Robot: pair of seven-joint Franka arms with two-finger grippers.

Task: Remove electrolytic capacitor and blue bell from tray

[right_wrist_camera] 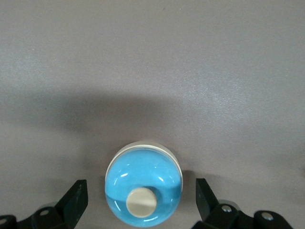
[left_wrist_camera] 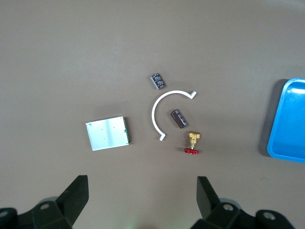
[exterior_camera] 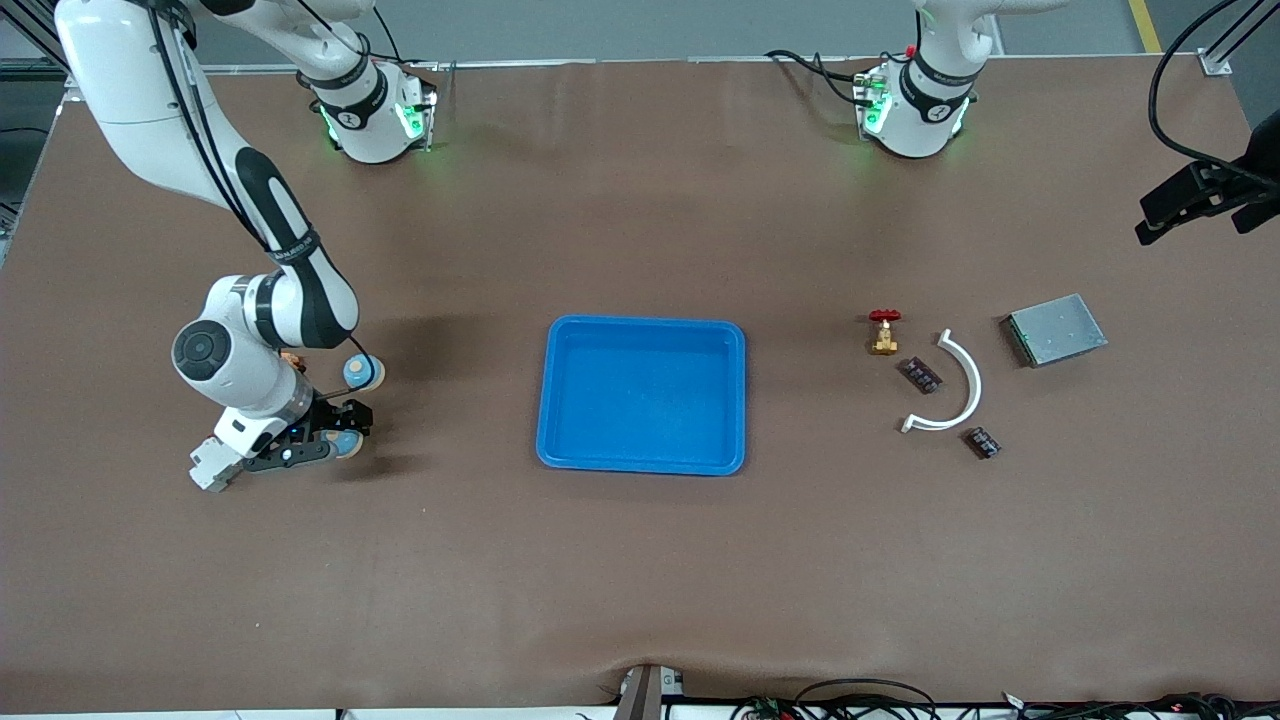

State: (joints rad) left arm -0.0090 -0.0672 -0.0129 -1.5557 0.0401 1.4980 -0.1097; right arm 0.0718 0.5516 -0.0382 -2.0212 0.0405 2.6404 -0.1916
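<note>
Right gripper (right_wrist_camera: 140, 202), fingers spread wide, straddles the blue bell (right_wrist_camera: 143, 181) resting on the bench (exterior_camera: 640, 560), well clear of the empty tray (exterior_camera: 642, 394). Lift straight up to avoid nudging it. Left gripper (left_wrist_camera: 140, 198) waits, wide open.

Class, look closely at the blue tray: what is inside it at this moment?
Nothing shows inside the blue tray; its whole floor is visible and bare in the front view. The left wrist view shows only one end of it. The blue bell sits on the table between the right pincer's open fingers.
</note>
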